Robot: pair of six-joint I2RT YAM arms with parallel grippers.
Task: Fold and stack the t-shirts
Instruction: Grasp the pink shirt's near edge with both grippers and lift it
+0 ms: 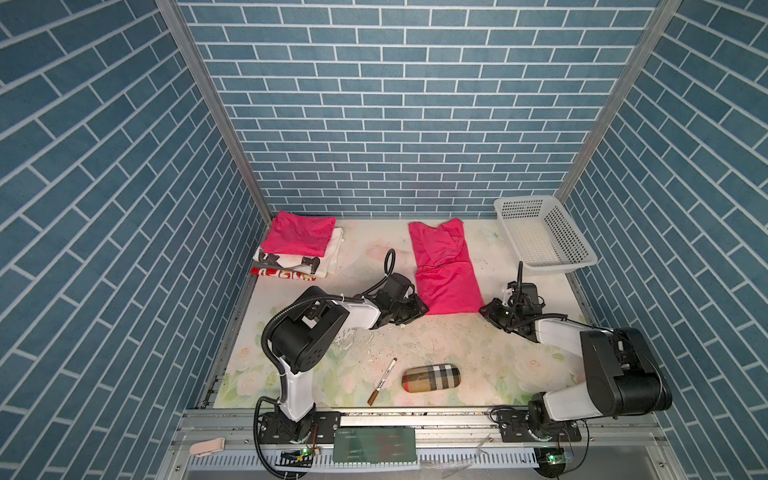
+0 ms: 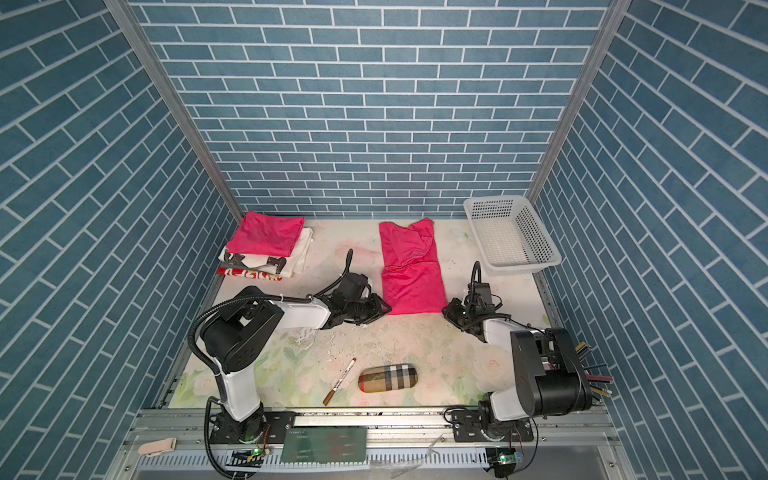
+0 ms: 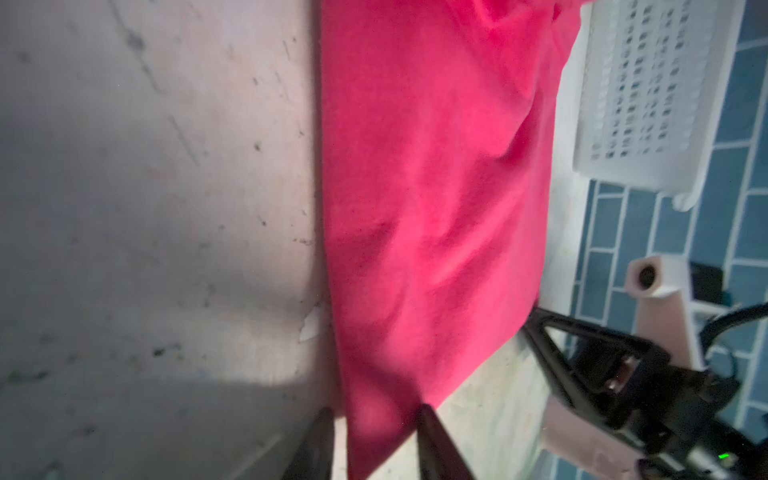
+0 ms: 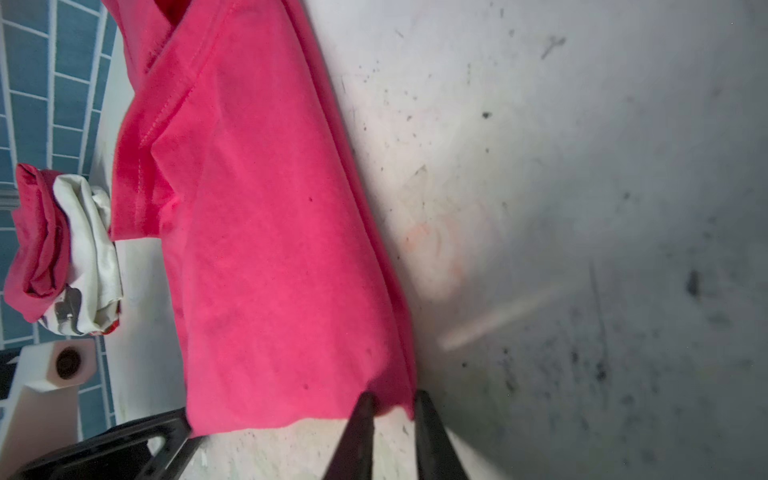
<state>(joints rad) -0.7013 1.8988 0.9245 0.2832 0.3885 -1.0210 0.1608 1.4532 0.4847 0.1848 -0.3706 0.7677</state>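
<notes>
A bright pink t-shirt [image 1: 446,270] [image 2: 411,274], folded into a long strip, lies flat at mid-table. My left gripper [image 1: 423,309] [image 3: 374,415] sits low at its near left corner. The jaws stand apart, the corner lies between them, and a sliver of table shows beside one finger. My right gripper [image 1: 484,309] [image 4: 394,399] is at the near right corner, its jaws pinched narrow on the hem. A second folded pink t-shirt [image 1: 300,233] [image 4: 37,245] tops a pile at the back left.
White and printed cloths [image 1: 328,259] lie under that pile. A white plastic basket [image 1: 544,237] stands at the back right. A plaid case [image 1: 432,378] and a marker pen [image 1: 382,380] lie near the front edge. Blue tiled walls close in three sides.
</notes>
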